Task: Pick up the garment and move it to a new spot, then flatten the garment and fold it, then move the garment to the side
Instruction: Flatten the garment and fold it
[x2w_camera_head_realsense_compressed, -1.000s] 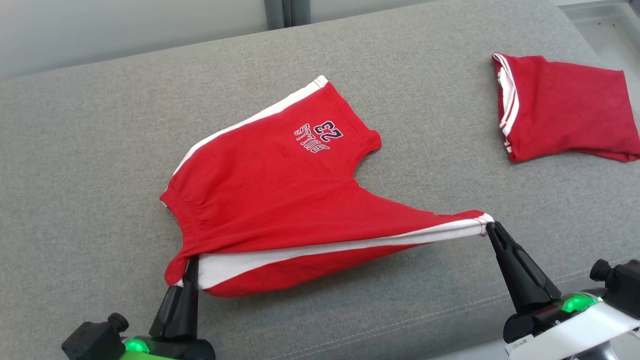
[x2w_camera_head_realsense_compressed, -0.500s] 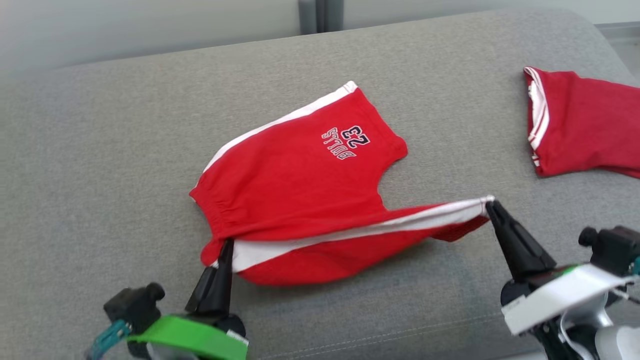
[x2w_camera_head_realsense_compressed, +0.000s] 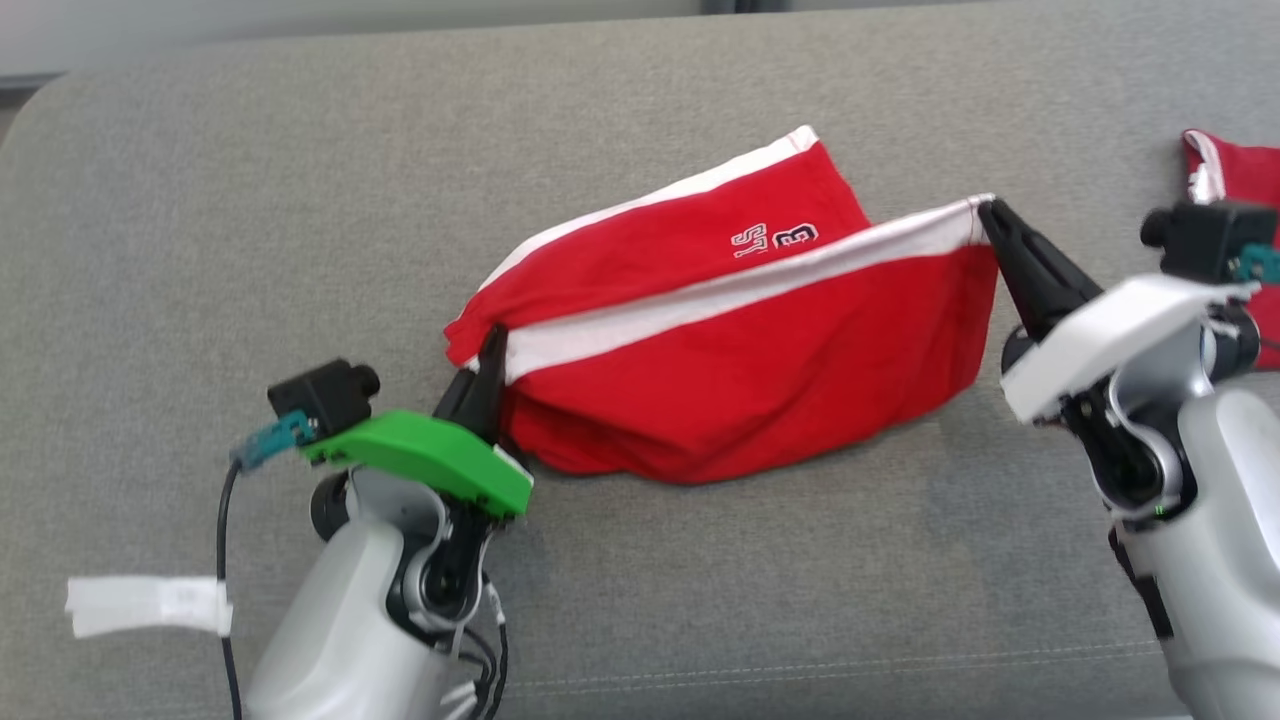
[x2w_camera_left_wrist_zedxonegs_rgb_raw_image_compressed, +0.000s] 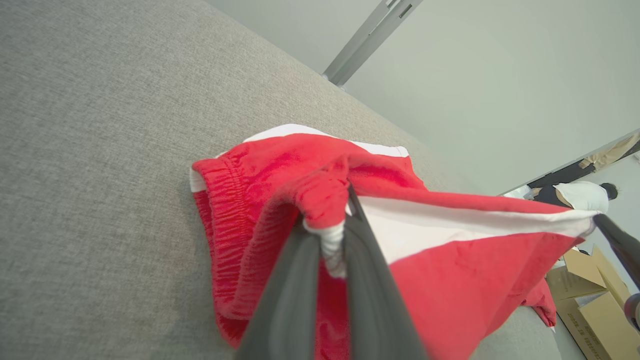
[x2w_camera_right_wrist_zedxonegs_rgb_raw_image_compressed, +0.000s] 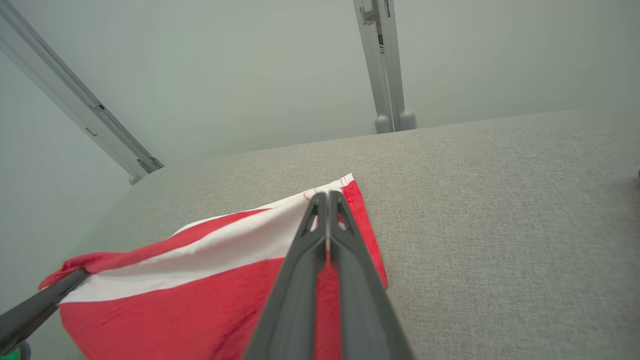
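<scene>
The garment (x2w_camera_head_realsense_compressed: 740, 390) is a pair of red shorts with white side stripes and a dark printed logo, lying on a grey cushioned surface (x2w_camera_head_realsense_compressed: 200, 200). Its near half hangs lifted between my two grippers, over the far half that rests flat. At the waistband corner my left gripper (x2w_camera_head_realsense_compressed: 493, 340) is shut on the cloth; the left wrist view shows bunched elastic (x2w_camera_left_wrist_zedxonegs_rgb_raw_image_compressed: 325, 210) pinched between its fingers. My right gripper (x2w_camera_head_realsense_compressed: 985, 207) is shut on the leg-hem corner, where the white stripe (x2w_camera_right_wrist_zedxonegs_rgb_raw_image_compressed: 280, 235) ends in the right wrist view. The left gripper's tip (x2w_camera_right_wrist_zedxonegs_rgb_raw_image_compressed: 75, 277) shows at that view's left edge.
A second red garment (x2w_camera_head_realsense_compressed: 1225, 180) lies at the right edge of the grey surface, partly behind my right arm. A white label (x2w_camera_head_realsense_compressed: 150, 605) lies at the lower left. Cardboard boxes (x2w_camera_left_wrist_zedxonegs_rgb_raw_image_compressed: 590, 300) and a person (x2w_camera_left_wrist_zedxonegs_rgb_raw_image_compressed: 580, 195) show beyond the surface in the left wrist view.
Both grippers have come down slightly and moved away from me, carrying the near edge of the shorts over the far half. The head view has shifted, so the second garment sits farther right.
</scene>
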